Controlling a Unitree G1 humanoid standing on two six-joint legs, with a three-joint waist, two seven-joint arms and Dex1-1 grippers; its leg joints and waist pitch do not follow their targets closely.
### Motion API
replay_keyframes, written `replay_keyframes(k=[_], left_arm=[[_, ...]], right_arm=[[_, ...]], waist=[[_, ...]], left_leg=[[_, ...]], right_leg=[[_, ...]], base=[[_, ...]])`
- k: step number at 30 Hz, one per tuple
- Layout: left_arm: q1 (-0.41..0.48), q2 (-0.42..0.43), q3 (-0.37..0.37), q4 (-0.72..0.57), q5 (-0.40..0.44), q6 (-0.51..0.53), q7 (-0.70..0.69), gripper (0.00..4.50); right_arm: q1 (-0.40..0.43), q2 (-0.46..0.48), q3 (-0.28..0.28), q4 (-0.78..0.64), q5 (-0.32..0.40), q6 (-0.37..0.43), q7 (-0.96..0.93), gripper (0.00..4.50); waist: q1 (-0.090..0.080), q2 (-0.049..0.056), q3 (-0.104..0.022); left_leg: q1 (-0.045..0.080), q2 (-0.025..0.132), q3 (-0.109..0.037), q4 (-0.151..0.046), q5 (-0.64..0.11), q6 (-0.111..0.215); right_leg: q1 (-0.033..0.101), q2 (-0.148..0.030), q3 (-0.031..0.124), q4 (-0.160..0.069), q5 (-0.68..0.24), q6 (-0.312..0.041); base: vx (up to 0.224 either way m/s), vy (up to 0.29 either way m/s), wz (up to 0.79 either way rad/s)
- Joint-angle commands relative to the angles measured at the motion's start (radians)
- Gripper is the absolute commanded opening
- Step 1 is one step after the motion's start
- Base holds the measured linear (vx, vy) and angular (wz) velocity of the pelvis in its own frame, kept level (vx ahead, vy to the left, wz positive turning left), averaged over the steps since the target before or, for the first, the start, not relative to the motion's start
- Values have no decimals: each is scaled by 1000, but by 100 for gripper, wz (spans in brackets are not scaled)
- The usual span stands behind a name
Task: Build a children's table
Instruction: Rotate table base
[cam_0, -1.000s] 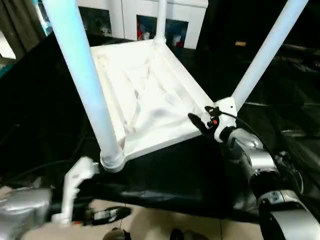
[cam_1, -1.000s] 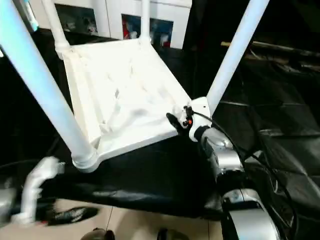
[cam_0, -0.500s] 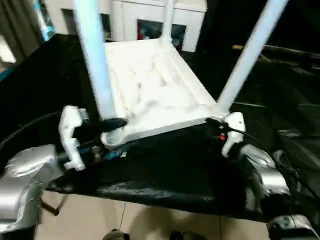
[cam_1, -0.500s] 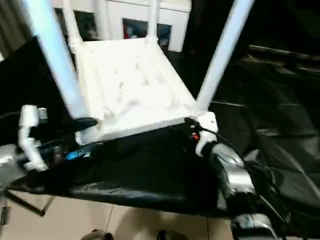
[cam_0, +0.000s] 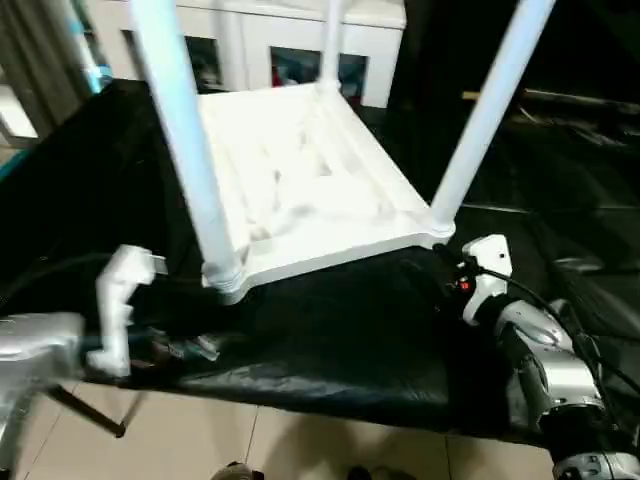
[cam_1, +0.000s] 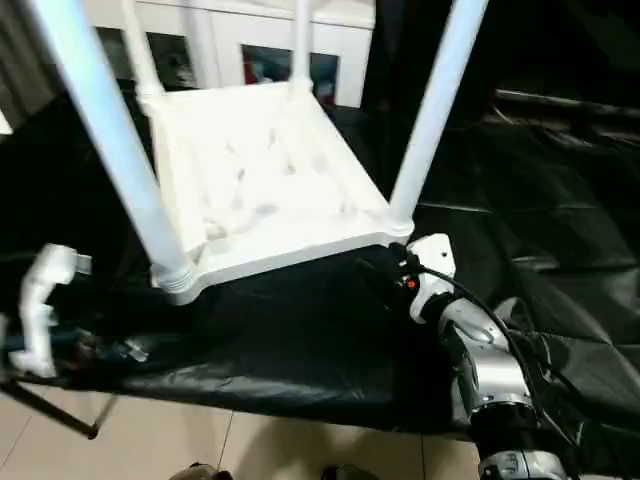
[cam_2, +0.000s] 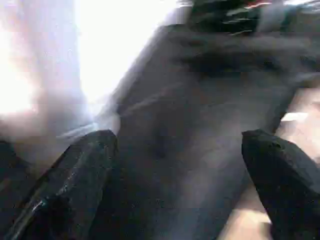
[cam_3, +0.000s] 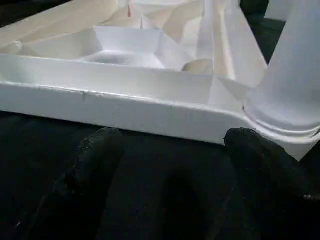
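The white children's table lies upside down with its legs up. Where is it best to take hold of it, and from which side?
Probably by the near long rim of the children's table, coming from the robot's side over the black-sheeted table. That edge is a straight, thin flange facing both open grippers: left gripper, right gripper. The tube legs are thick and round, harder to pinch.

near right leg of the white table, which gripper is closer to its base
Right. The right gripper sits just below the leg's socket; the left gripper hangs off by the opposite near corner.
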Motion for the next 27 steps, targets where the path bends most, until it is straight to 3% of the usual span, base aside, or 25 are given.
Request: replay_keyframes(k=[1, 2, 4, 5, 6, 9, 10, 12, 13, 14, 16, 17, 18, 20, 21, 23, 27], left_arm=[[-16, 12, 29, 24, 27, -44, 22, 449], [-36, 10, 41, 41, 22, -68, 37, 449], [-87, -15, 38, 65, 13, -103, 68, 449], [-113, -37, 28, 75, 12, -128, 78, 449], [-148, -70, 15, 93, 11, -149, 97, 449], [-212, -118, -16, 155, 38, -192, 134, 449], [-275, -167, -46, 228, 76, -247, 163, 449], [-305, -195, -59, 257, 85, -269, 175, 449], [-324, -215, -70, 269, 82, -273, 178, 449], [-342, -240, -89, 269, 69, -267, 165, 449], [-355, -264, -108, 254, 42, -250, 140, 449], [-361, -286, -124, 227, 4, -220, 108, 449], [-362, -303, -142, 183, -49, -171, 70, 449], [-361, -309, -150, 162, -72, -147, 53, 449], [-356, -308, -172, 121, -110, -101, 21, 449], [-353, -300, -236, 56, -169, -27, -44, 449], [-366, -314, -303, 25, -176, 4, -70, 449]], right_arm=[[7, -8, 6, -7, -18, 16, -9, 367], [2, -4, 12, 5, -30, 20, -24, 367], [-14, 8, 19, 38, -55, 13, -57, 367], [-24, 15, 21, 57, -67, 8, -75, 367], [-38, 24, 21, 85, -80, 5, -102, 367], [-63, 35, 27, 128, -100, 7, -140, 367], [-84, 47, 35, 158, -113, 9, -164, 367], [-94, 56, 37, 171, -115, 10, -173, 367], [-102, 64, 37, 180, -117, 9, -179, 367], [-113, 75, 36, 192, -118, 8, -185, 367], [-126, 84, 37, 206, -121, 4, -192, 367], [-140, 92, 38, 223, -125, -1, -197, 367], [-159, 100, 38, 251, -130, -12, -207, 367], [-167, 103, 38, 264, -133, -18, -212, 367], [-180, 106, 39, 290, -136, -28, -217, 367], [-205, 110, 44, 348, -150, -52, -224, 367], [-223, 112, 42, 380, -152, -62, -221, 367]], waist=[[1, 19, -73], [2, 13, -74], [8, 19, -76], [10, 13, -75], [11, 10, -76], [12, 14, -80], [11, 10, -86], [11, 8, -90], [12, 15, -90], [11, 10, -93], [12, 8, -97], [11, 21, -97], [10, 20, -97], [11, 18, -102], [12, 25, -101], [9, 23, -99], [5, 21, -97]], left_leg=[[20, 67, -46, -77, -257, 1], [20, 70, -48, -78, -262, -3], [29, 70, -46, -77, -267, -11], [30, 70, -44, -77, -271, -16], [26, 70, -45, -78, -264, -21], [20, 70, -48, -78, -249, -28], [18, 71, -48, -77, -233, -30], [10, 68, -48, -74, -191, -21], [9, 68, -47, -73, -181, -19], [12, 69, -46, -71, -172, -15], [6, 70, -46, -69, -141, -5], [6, 70, -45, -67, -130, -3], [6, 70, -43, -67, -127, -2], [6, 69, -39, -63, -108, 6], [5, 68, -40, -62, -103, 11], [6, 67, -38, -62, -110, 15], [5, 68, -39, -63, -133, 8]], right_leg=[[38, -85, 70, -86, -417, -158], [39, -88, 70, -86, -422, -160], [32, -88, 71, -86, -415, -167], [29, -87, 71, -87, -400, -176], [34, -90, 71, -83, -387, -184], [40, -94, 71, -78, -367, -179], [45, -93, 71, -70, -334, -181], [52, -96, 73, -65, -284, -185], [52, -96, 73, -63, -268, -188], [51, -97, 73, -62, -248, -194], [55, -97, 72, -54, -203, -212], [54, -98, 72, -49, -175, -229], [54, -97, 72, -49, -159, -237], [54, -92, 71, -39, -91, -270], [55, -92, 72, -38, -77, -273], [56, -89, 69, -37, -82, -279], [59, -90, 70, -44, -132, -267]], base=[[0, 0, 0], [0, 0, 0], [0, 0, 0], [0, 0, 0], [0, 0, 0], [0, 0, 0], [0, 0, 0], [0, 0, 0], [0, 0, 0], [0, 0, 0], [0, 0, 0], [0, 0, 0], [0, 0, 0], [0, 0, 0], [0, 0, 0], [0, 0, 0], [0, 0, 0]])
